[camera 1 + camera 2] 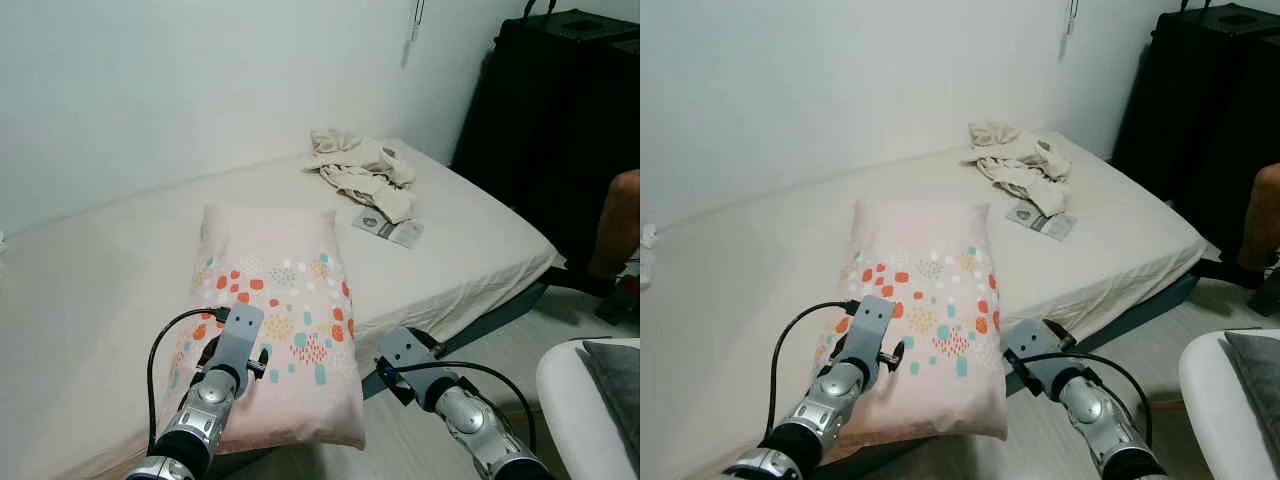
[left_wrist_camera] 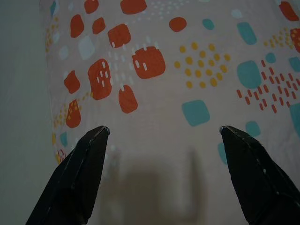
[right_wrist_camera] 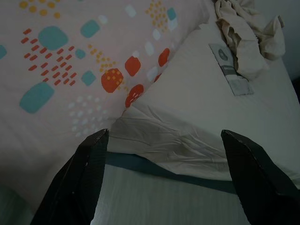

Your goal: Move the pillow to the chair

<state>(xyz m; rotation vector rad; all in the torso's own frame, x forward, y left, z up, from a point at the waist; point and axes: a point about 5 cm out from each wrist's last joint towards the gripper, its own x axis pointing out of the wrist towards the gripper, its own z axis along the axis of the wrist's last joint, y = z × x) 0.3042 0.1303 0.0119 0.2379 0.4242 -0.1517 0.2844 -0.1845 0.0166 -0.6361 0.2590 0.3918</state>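
Pillow (image 1: 280, 320) lies flat on bed (image 1: 470, 230), near corner overhanging the edge. Left gripper (image 2: 161, 136) hovers above the patterned cover, fingers spread wide, holding nothing. Right gripper (image 3: 164, 140) spread wide beside the pillow's edge, over the bed's side. Crumpled clothes (image 1: 362, 170) at far end.
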